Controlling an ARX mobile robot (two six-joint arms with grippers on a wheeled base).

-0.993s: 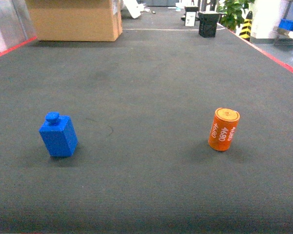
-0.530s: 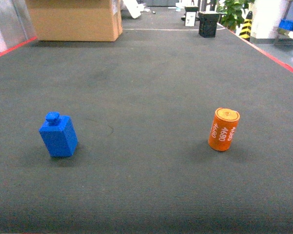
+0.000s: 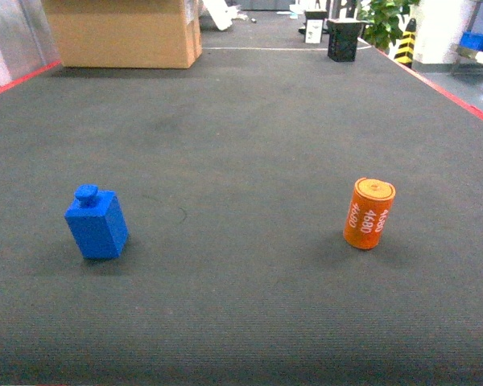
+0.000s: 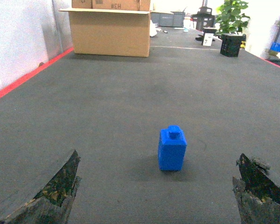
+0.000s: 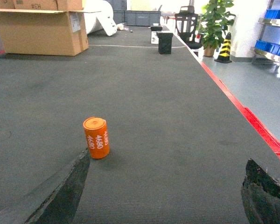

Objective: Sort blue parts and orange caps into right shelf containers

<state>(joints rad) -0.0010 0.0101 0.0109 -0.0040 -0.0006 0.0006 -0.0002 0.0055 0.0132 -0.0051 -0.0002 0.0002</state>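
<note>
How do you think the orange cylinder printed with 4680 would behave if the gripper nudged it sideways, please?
The orange cap stands upright on one flat end, taller than wide and leaning slightly, so a high push would probably tip it. Once on its round side it would likely roll across the dark mat. It looks rigid, so squeezing should not deform it.

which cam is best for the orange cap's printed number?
Head view: the orange cap stands upright, near and unblocked, its white 4680 print sharp. Right wrist view shows it smaller, beside a pincer finger. Left wrist view misses it.
</note>
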